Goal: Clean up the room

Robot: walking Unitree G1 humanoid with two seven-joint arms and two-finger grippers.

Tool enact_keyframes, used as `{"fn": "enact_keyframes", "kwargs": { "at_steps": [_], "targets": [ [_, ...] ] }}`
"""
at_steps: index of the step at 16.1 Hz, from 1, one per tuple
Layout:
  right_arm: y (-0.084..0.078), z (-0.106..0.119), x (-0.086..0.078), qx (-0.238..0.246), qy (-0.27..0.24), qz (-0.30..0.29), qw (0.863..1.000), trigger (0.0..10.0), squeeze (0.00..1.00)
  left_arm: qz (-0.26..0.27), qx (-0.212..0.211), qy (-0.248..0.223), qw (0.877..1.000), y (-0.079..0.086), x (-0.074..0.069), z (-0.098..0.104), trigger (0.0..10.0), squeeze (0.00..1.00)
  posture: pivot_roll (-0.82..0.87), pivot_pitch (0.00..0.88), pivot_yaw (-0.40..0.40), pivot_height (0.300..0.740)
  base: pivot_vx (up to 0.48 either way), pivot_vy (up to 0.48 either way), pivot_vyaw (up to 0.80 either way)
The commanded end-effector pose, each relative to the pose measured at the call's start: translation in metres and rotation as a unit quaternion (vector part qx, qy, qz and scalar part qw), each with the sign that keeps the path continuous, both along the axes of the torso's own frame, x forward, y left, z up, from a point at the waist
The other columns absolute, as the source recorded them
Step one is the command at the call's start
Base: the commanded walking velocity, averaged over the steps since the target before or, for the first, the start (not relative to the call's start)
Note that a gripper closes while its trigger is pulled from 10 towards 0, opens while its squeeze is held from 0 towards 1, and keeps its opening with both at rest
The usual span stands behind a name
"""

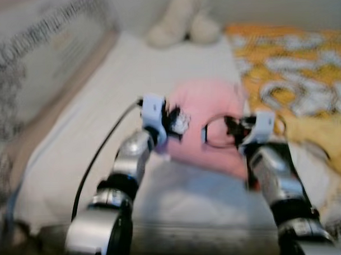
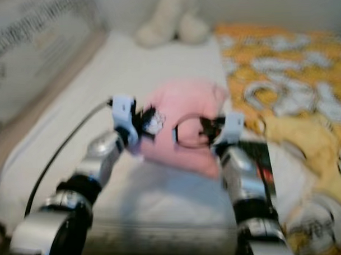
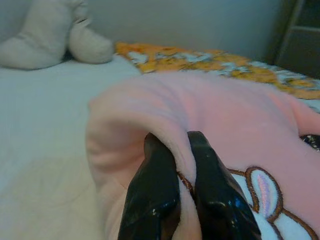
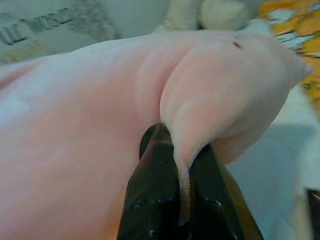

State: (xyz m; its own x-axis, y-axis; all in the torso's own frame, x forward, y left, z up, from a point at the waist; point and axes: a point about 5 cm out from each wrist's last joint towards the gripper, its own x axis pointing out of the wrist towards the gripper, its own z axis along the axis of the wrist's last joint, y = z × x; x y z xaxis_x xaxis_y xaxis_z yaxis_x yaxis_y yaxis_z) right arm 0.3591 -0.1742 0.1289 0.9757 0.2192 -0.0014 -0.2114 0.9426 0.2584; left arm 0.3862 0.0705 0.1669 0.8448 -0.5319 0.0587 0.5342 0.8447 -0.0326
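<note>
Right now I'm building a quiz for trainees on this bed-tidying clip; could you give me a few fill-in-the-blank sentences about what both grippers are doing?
1. Both grippers are shut on the ____ fleece cushion.
2. The left gripper pinches a fold near an embroidered ____-eared figure.
3. The right gripper clamps a fold of the same ____.
4. At the head of the white mattress sits a cream ____ toy, beside the orange patterned blanket.

Missing words: pink; pink; cushion; plush
</note>
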Motion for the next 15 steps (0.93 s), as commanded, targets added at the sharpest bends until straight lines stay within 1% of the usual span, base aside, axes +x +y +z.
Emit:
{"fn": "enact_keyframes", "kwargs": {
  "at_steps": [1, 3, 5, 7, 8, 9, 10, 11, 12, 13, 14, 15],
  "targets": [
    [0.01, 0.012, 0.004, 0.0, -0.027, 0.013, 1.0, 10.0, 0.0, 0.012, -0.002, -0.015, 1.0, 0.006, 0.003, 0.007, 10.0, 0.0, 0.04, 0.0, 0.038, 0.74, 0.0, 0.48, 0.0],
    [0.015, 0.01, 0.003, -0.001, -0.025, 0.024, 0.999, 10.0, 0.0, 0.01, -0.008, -0.005, 1.0, -0.001, 0.0, 0.002, 10.0, 0.0, 0.04, 0.0, 0.035, 0.74, 0.0, 0.48, 0.0],
    [0.017, 0.012, 0.004, -0.002, -0.028, 0.029, 0.999, 10.0, 0.0, 0.002, -0.008, -0.003, 1.0, -0.008, -0.003, -0.001, 10.0, 0.0, 0.04, 0.0, 0.034, 0.74, 0.0, 0.48, 0.0],
    [0.016, 0.012, 0.003, -0.007, -0.029, 0.032, 0.999, 10.0, 0.0, 0.003, -0.012, 0.001, 1.0, -0.011, -0.004, -0.003, 10.0, 0.0, 0.04, 0.0, 0.03, 0.74, 0.0, 0.48, 0.0],
    [0.016, 0.011, 0.003, -0.008, -0.028, 0.034, 0.999, 10.0, 0.0, 0.005, -0.007, 0.001, 1.0, -0.011, -0.004, -0.004, 10.0, 0.0, 0.04, 0.0, 0.03, 0.74, 0.0, 0.48, 0.0],
    [0.018, 0.01, 0.003, -0.012, -0.023, 0.045, 0.999, 10.0, 0.0, 0.023, 0.009, 0.01, 1.0, -0.008, -0.003, -0.007, 10.0, 0.0, 0.04, 0.0, 0.028, 0.74, 0.0, 0.48, 0.0],
    [0.022, 0.007, 0.001, -0.019, -0.024, 0.062, 0.998, 10.0, 0.0, 0.052, 0.051, 0.004, 0.997, -0.004, -0.002, -0.011, 10.0, 0.0, 0.05, 0.0, 0.029, 0.74, 0.0, 0.42, 0.0],
    [0.024, 0.006, 0.0, -0.019, -0.021, 0.063, 0.998, 10.0, 0.0, 0.06, 0.055, 0.003, 0.997, -0.003, -0.002, -0.011, 10.0, 0.0, 0.05, 0.0, 0.029, 0.74, 0.0, 0.0, 0.0],
    [0.026, 0.001, 0.0, -0.031, -0.006, 0.061, 0.998, 10.0, 0.0, 0.054, 0.034, 0.003, 0.998, -0.004, -0.002, -0.009, 10.0, 0.0, 0.05, 0.0, 0.028, 0.74, 0.0, 0.0, 0.0],
    [0.028, -0.001, -0.001, -0.029, -0.004, 0.064, 0.998, 10.0, 0.0, 0.054, 0.02, -0.001, 0.998, -0.003, -0.002, -0.007, 10.0, 0.0, 0.05, 0.0, 0.027, 0.74, 0.0, 0.0, 0.0],
    [0.03, 0.0, -0.002, -0.019, -0.009, 0.067, 0.998, 10.0, 0.0, 0.074, 0.021, -0.01, 0.997, 0.0, -0.001, -0.004, 10.0, 0.0, 0.05, 0.0, 0.025, 0.74, 0.469, 0.0, 0.0],
    [0.032, 0.001, -0.003, -0.018, -0.015, 0.072, 0.997, 10.0, 0.0, 0.077, 0.021, -0.009, 0.997, 0.0, -0.001, -0.005, 10.0, 0.0, 0.05, 0.0, 0.025, 0.74, 0.469, 0.0, 0.0]
  ]
}}
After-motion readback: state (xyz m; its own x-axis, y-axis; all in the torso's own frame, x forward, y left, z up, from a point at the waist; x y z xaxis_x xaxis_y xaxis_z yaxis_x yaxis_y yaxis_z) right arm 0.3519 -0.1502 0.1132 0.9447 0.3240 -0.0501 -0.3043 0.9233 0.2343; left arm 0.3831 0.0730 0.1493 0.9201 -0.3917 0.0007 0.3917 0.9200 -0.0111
